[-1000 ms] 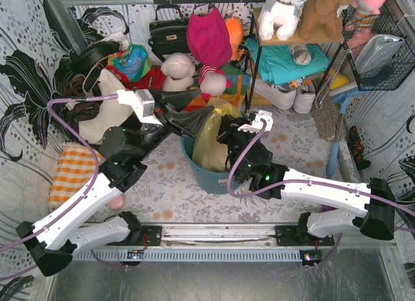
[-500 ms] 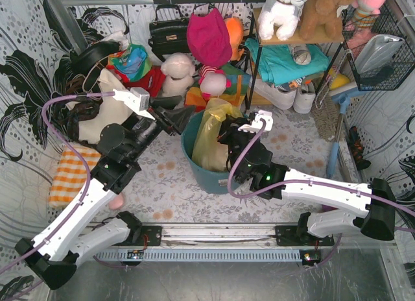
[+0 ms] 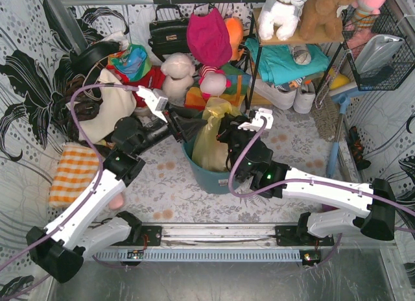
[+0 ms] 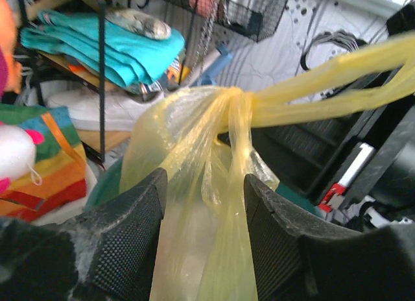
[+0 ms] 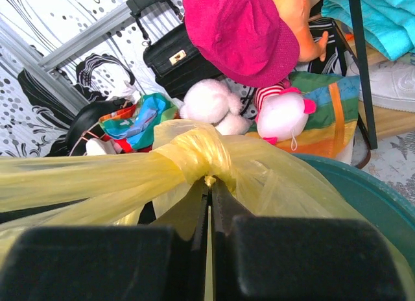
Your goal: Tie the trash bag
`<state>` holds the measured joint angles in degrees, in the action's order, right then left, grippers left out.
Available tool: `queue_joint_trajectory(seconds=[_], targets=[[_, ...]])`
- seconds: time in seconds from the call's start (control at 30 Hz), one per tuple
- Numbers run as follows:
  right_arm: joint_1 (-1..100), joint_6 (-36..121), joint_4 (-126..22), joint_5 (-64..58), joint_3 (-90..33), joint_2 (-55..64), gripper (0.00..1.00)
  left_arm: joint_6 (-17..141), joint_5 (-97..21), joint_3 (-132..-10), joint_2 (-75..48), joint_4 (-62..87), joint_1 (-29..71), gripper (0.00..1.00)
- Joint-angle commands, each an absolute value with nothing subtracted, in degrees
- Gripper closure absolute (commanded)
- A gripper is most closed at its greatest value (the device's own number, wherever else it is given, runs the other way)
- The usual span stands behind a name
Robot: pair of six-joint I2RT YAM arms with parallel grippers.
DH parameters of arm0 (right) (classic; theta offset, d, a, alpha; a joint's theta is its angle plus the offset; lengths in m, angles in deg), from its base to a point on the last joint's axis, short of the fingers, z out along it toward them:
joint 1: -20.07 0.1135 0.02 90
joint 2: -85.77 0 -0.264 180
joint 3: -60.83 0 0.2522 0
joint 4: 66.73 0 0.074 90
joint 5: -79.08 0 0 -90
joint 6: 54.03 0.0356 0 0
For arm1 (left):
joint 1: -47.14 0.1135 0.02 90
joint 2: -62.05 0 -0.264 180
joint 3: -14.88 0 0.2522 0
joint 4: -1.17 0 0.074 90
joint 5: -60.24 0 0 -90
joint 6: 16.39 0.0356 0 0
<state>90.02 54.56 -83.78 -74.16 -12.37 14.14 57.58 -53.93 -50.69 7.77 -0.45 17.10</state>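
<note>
Trash bag (image 3: 209, 133) sits in the teal bin (image 3: 206, 179), knotted neck just ahead of both jaws: our right gripper (image 5: 211, 207) pinches it, left gripper (image 4: 203, 194) spread before it, so we judge cinching next, pulling tails apart.

A teal bin (image 3: 206, 180) stands at centre; behind it are a black handbag (image 3: 167, 34) and pink hat (image 3: 209, 38); an orange checked cloth (image 3: 72, 174) lies left

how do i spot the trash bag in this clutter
Find the teal bin at the centre of the table. The trash bag stands in it: translucent yellow plastic, knotted at the top, unlike the cream cloth tote to its left.
</note>
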Motion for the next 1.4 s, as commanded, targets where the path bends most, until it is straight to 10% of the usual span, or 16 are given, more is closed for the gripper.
queue_joint_trajectory(seconds=[0.0, 0.17, 0.43, 1.1, 1.37], targets=[[89.8, 55.5, -84.3, -73.3, -15.1, 13.9, 1.0, 55.6, -62.4, -50.0, 4.8, -6.5, 18.0, 0.41], [89.8, 57.1, -82.9, -72.9, -15.1, 13.8, 1.0, 53.8, -66.1, -50.0, 2.5, -9.8, 18.0, 0.44], [89.7, 57.8, -83.8, -72.6, -13.9, 13.4, 1.0, 56.6, -67.0, -52.2, 0.7, -4.9, 18.1, 0.99], [85.6, 63.9, -84.1, -62.1, -13.0, 11.7, 1.0, 56.1, -63.6, -49.0, 9.9, -1.1, 17.9, 1.0], [85.6, 64.1, -82.8, -63.3, -12.1, 13.4, 1.0, 57.4, -51.8, -49.3, 10.9, 3.1, 17.9, 0.35]])
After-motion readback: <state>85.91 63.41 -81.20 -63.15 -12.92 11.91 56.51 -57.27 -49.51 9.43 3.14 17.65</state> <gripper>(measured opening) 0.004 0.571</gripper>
